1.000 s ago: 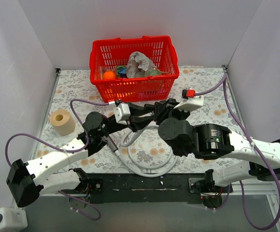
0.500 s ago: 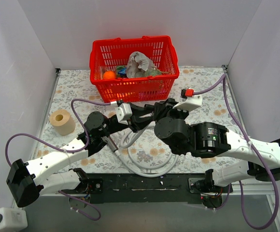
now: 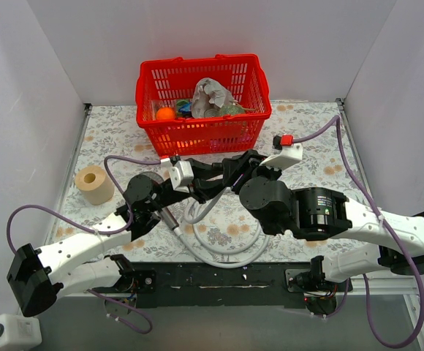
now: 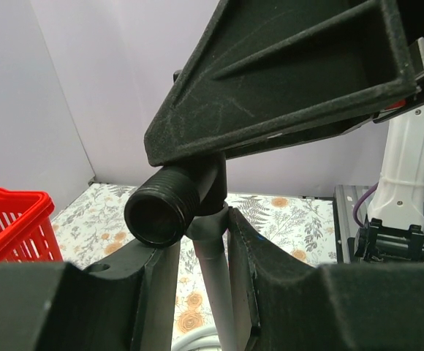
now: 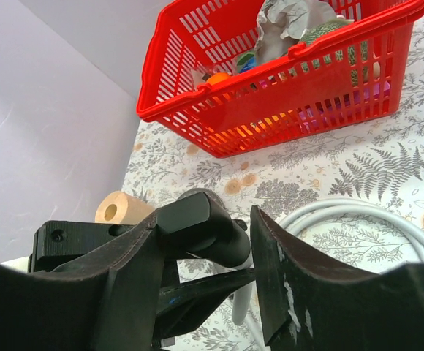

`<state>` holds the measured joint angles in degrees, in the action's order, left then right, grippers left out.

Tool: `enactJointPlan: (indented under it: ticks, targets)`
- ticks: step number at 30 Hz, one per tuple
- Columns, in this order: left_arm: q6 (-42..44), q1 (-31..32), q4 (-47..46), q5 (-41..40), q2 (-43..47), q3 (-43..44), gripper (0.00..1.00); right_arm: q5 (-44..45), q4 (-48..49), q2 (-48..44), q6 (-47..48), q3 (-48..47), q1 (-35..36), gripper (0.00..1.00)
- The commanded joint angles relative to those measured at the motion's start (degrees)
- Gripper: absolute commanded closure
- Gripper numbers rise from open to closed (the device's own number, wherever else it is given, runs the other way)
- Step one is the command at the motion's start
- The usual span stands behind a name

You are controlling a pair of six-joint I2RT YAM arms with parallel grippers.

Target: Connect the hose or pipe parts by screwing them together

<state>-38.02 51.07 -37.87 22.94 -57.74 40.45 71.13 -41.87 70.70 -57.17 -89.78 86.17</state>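
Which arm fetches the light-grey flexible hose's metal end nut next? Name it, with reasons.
Probably right: the right gripper stands open around the dark threaded elbow fitting, gripping nothing, while the left gripper is shut on the grey hose's end just below it.

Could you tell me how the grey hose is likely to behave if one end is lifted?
The hose lies in loose loops, so it is probably floppy and would trail. Its metal end nut may swing or drag.

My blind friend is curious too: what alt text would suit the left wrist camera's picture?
A dark threaded pipe end faces the camera, just above the left pincer, shut on a grey hose. A black finger from the other arm fills the top; a red basket and flowered table lie behind.
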Motion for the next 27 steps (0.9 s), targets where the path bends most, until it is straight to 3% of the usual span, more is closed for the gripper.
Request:
enactJointPlan:
  ticks: [1, 13, 27]
  targets:
    - [0.5, 0.7, -15.0, -2.0, 4.8, 3.0, 1.00, -7.1, -4.2, 1.5, 0.7, 2.2, 0.8, 0.43]
    - [-0.6, 0.8, -11.7, -2.6, 6.9, 1.7, 1.00, -6.6, 2.8, -3.3, 4.9, 5.1, 0.8, 0.38]
    - [-1.4, 1.8, -8.3, -1.8, 7.9, 1.0, 1.00, -6.7, 16.5, -6.3, 18.8, 5.9, 0.6, 0.27]
